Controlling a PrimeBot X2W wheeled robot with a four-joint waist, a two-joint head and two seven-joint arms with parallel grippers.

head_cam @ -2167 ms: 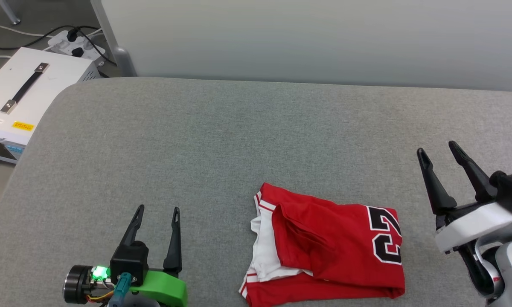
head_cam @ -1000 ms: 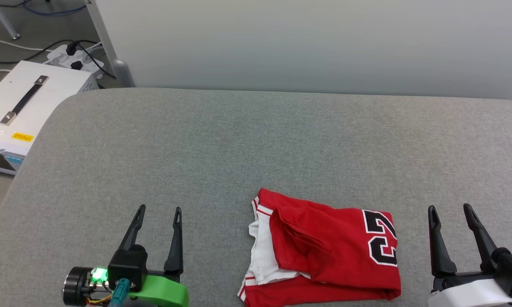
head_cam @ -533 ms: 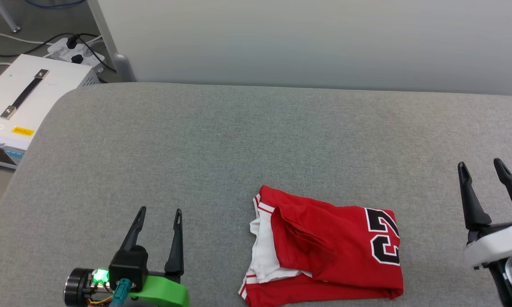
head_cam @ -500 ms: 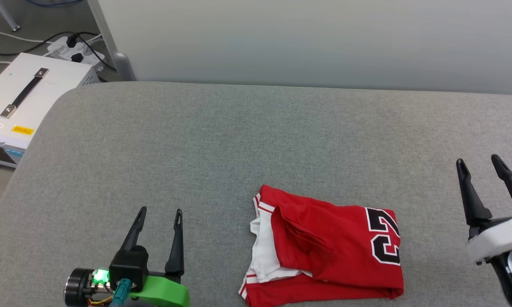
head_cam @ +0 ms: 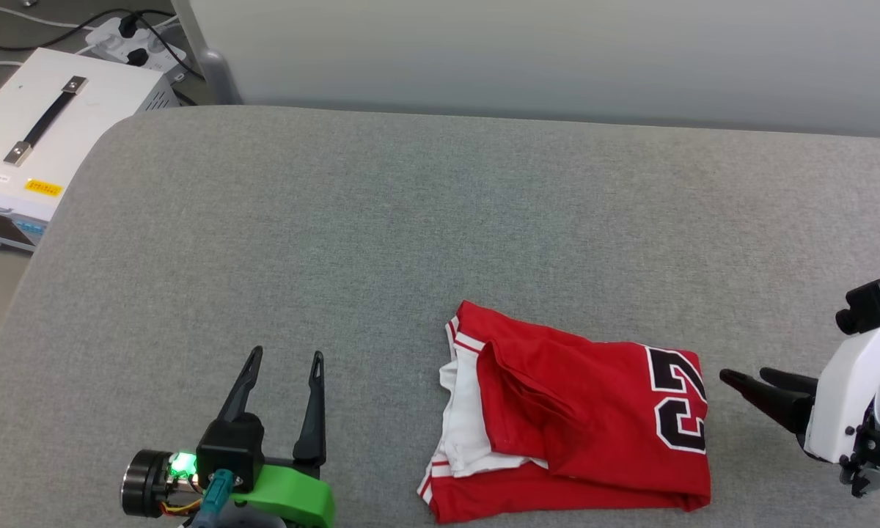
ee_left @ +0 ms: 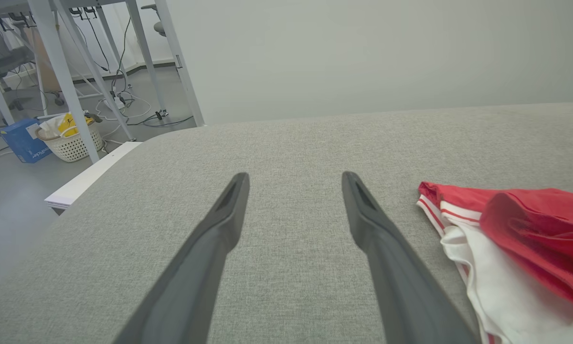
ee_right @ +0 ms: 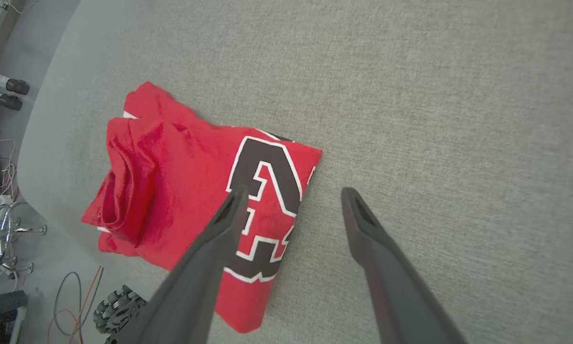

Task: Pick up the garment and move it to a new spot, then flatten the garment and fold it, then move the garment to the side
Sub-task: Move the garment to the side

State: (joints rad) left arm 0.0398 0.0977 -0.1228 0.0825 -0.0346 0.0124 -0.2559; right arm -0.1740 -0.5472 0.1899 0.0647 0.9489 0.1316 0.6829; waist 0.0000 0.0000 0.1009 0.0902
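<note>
Past the garment (ee_right: 172,181), the right wrist view catches shoes (ee_right: 17,86).

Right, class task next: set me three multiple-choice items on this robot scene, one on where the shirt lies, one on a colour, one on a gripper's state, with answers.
1. Where does the garment lie on the grey surface?
A) left of both grippers
B) between the left gripper and the right gripper
C) hanging from a gripper

2. What colour are its big numerals?
A) yellow
B) green
C) black, outlined white

3. How does the right gripper stand?
A) open, holding nothing
B) shut on the garment
C) shut on a cable

Answers: B, the head view shows it lying with a gripper on either side; C, the right wrist view shows black figures with white edges; A, its jaws stand apart, clear of the cloth.
</note>
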